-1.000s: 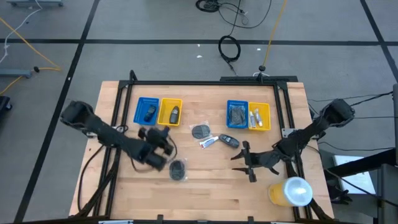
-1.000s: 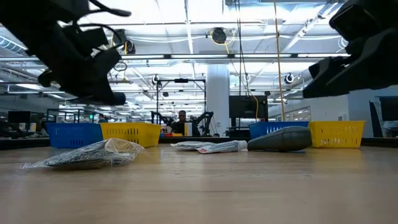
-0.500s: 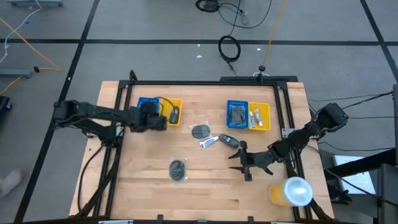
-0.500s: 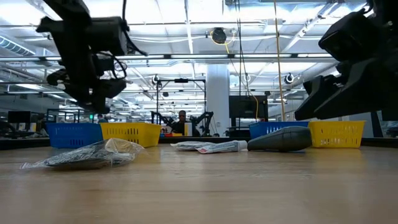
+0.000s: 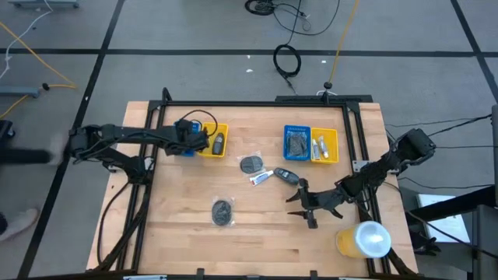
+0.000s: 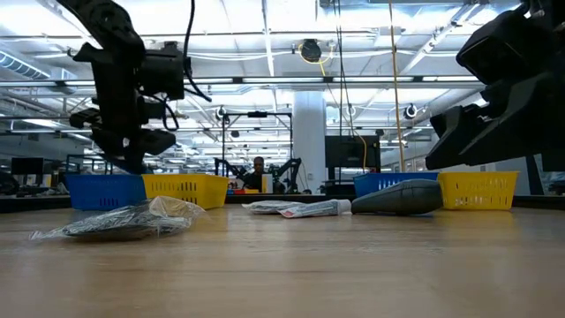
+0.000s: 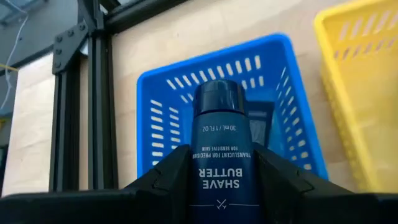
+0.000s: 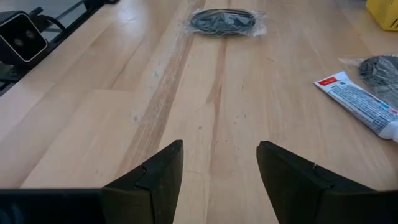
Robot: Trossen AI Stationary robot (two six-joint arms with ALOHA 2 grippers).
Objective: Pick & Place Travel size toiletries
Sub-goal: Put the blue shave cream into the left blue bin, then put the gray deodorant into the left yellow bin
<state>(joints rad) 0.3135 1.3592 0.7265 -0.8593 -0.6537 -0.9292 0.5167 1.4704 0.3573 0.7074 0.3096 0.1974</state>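
Blue tube (image 7: pixel 222 152) in left hand (image 7: pixel 219 177)

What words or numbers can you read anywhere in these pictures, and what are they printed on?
"SHAVE BUTTER": on the dark blue tube held in the left gripper over the blue tray.
"TRANSLUCENT FOR PRECISION / FOR SENSITIVE SKIN": same tube, small print, roughly legible.
"30 ml / 1 FL OZ": same tube, near its cap.
White tube with a red patch, on the table: print too small to read.
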